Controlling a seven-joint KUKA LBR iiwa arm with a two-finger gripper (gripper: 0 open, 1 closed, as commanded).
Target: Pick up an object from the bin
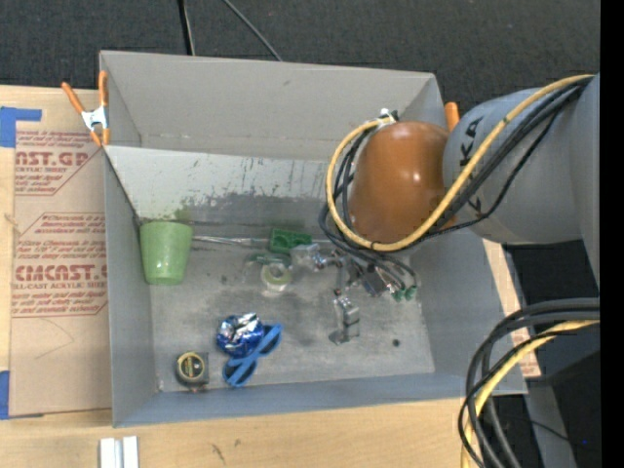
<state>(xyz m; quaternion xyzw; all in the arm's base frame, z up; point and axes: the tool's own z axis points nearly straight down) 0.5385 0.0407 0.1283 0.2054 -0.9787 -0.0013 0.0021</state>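
The gripper point(343, 322) hangs low over a bare patch of the grey metal floor, in the lower right part of the bin point(244, 86). I cannot tell if it is clenched or let loose, and nothing can be seen in its grip. The nearest thing is a small clear ring of tape point(276, 276), up and to the left of it. Above that lies a little green plastic piece point(288, 240). A soft green cup point(166, 252) sits at the left wall. A crinkly blue and silver wrapper point(246, 341) and a small round dark thing point(191, 367) lie at the lower left. The fat grey arm point(526, 164) comes in from the right with a shiny round orange cover point(395, 178), looped by yellow and black cables point(336, 188). It has black letters I cannot read
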